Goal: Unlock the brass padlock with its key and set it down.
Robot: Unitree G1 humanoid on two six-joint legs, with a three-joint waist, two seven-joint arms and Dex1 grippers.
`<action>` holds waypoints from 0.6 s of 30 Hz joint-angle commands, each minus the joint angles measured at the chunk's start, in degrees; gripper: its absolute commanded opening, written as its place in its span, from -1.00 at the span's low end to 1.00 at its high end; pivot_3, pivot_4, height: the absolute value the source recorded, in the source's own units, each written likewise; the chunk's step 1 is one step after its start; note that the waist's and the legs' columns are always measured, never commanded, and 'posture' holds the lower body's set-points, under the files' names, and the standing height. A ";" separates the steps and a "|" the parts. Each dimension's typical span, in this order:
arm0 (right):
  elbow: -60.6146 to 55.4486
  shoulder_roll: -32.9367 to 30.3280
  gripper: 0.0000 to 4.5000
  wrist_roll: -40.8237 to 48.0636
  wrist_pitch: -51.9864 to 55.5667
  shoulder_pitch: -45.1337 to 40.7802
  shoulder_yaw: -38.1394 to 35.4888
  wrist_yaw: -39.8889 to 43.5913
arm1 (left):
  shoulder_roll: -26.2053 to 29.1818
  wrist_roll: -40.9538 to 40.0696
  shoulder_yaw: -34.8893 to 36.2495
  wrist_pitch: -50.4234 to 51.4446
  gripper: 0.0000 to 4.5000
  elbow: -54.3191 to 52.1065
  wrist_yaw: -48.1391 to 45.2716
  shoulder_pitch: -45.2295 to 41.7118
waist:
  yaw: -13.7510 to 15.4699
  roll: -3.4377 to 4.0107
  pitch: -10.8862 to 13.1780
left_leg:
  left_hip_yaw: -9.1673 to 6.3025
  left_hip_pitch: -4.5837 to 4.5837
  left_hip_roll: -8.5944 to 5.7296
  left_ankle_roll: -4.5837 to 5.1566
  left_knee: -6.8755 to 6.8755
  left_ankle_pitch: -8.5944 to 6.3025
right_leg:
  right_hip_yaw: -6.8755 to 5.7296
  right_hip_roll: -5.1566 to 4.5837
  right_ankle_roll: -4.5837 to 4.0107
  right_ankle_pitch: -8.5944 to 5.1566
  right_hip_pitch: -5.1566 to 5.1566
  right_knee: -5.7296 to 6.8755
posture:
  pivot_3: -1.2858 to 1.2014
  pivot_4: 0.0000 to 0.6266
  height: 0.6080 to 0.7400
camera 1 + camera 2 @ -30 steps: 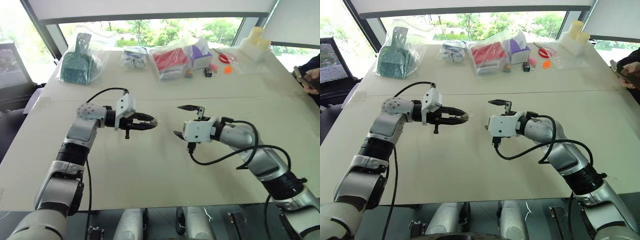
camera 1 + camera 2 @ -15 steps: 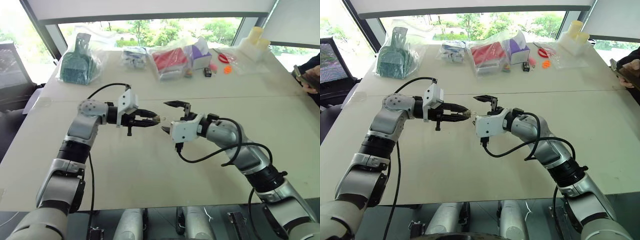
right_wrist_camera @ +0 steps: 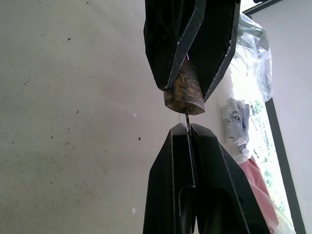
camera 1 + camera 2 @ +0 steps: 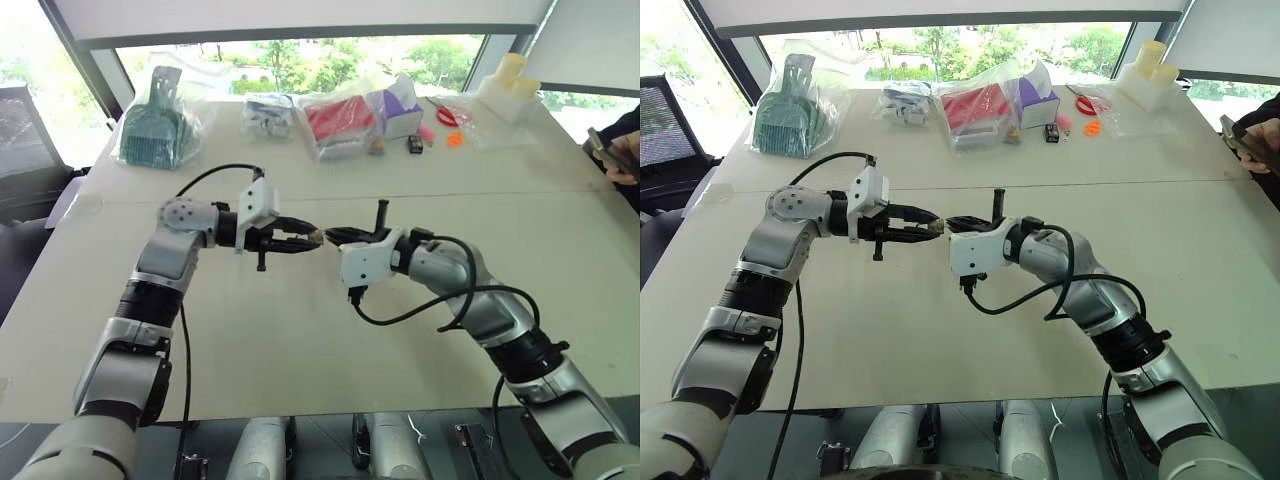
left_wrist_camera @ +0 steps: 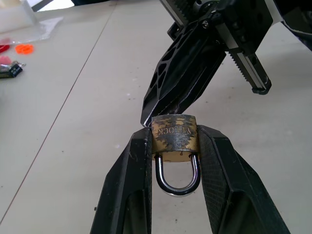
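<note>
The white table [image 4: 300, 330] carries clear-bagged goods along its far edge: a green dustpan [image 4: 152, 130] toward the far-left corner, a red and purple packet [image 4: 350, 118] near the middle, small orange pieces [image 4: 455, 138] toward the far-right corner. The middle of the table is bare, and both arms meet above it, tip to tip.

The left gripper [image 5: 173, 146] is part-closed on the brass padlock [image 5: 174, 137], one finger pressing each side of the body, with the silvery shackle [image 5: 177, 175] hanging back between the fingers and the keyhole end facing the other arm. The lock is held in the air, off the table.

The right gripper [image 3: 187, 134] has its fingers pressed together on the key [image 3: 186, 119], a thin sliver running from their tips to the lock's end face. It seems to enter the keyhole, though how deep cannot be told.

Risks, as I judge them: the shackle looks closed, so turning comes next. A twist off the key's axis could bend it, make it slip in its thin pinch, or swivel the lock between the left fingers and drop it.
</note>
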 commanded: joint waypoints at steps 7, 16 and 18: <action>-2.33 1.18 -0.98 10.08 8.69 -4.03 -1.08 13.61 | 0.55 7.38 -2.14 -20.98 -0.67 3.34 2.83 -2.47 | 0.05 0.00 0.00 | 0.05 0.01 0.00 0.00 0.00 0.00 | 0.00 0.00 -0.01 0.00 0.02 0.00 | 0.03 -0.52 1.00; 3.84 -1.47 -0.98 0.52 -12.51 -7.25 -0.87 1.33 | 0.91 -1.38 -0.27 -7.06 -0.67 -0.41 -1.58 -3.02 | -0.02 0.01 0.01 | 0.16 0.01 0.00 0.00 0.00 0.00 | -0.01 0.00 0.01 0.00 0.00 0.01 | 0.03 -0.52 1.00; 5.94 -3.38 -0.98 -1.25 -20.73 -7.14 -1.56 -2.31 | 2.13 -4.09 0.17 -2.13 -0.67 -2.76 -3.75 -2.92 | -0.06 0.02 0.02 | 0.17 0.00 0.00 0.00 -0.01 0.00 | -0.01 0.00 0.03 -0.01 -0.01 0.01 | 0.03 -0.52 1.00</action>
